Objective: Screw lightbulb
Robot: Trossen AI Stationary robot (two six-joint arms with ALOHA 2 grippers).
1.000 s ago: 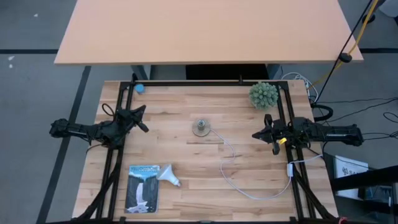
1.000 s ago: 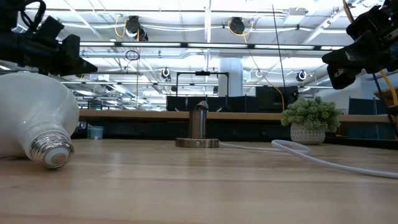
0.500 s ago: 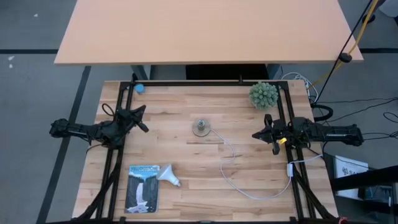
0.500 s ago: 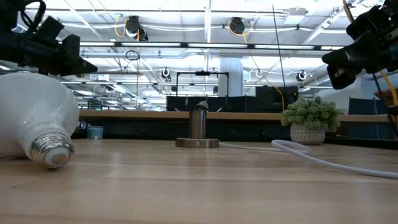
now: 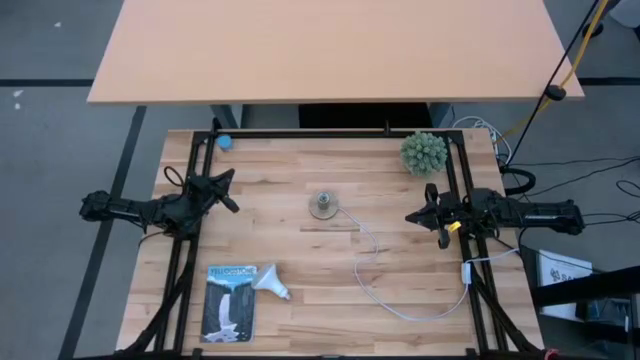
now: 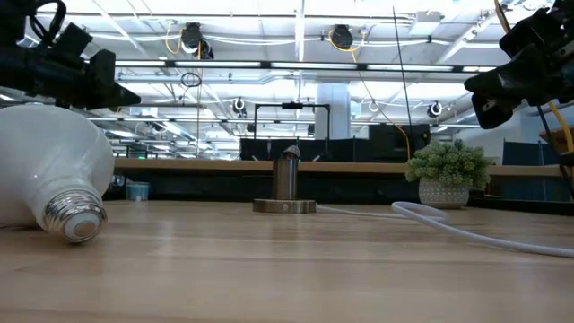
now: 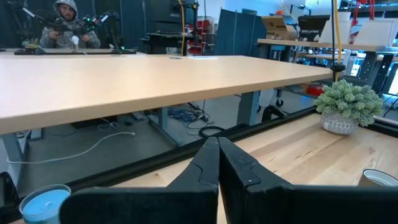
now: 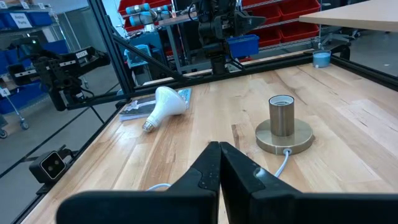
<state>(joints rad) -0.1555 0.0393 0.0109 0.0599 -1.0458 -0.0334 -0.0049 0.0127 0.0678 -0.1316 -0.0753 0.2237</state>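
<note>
My left hand (image 5: 231,205) is pinched fully closed, holding nothing, up off the desk (image 5: 330,300) near its left edge. My right hand (image 5: 411,216) is the same: fingers pressed together, nothing in it, over the right side, tips pointing toward the middle. Lightbulb (image 5: 269,281) lies on its side at the front-left of the desk, globe end just touching the blue packaging card (image 5: 230,303), screw base pointing away from the card toward the front-right. Well apart from both hands. In low view the lightbulb (image 6: 52,170) is close to cam, silvery base facing it. Socket (image 5: 322,205) stands upright mid-desk btwn the two hands, nothing in it, white cord (image 5: 400,300) looping off to the right. Small potted plant (image 5: 424,153) at back-right corner, blue jar at back-left. A person (image 7: 67,25) sits far off at another desk in left wrist view.
</note>
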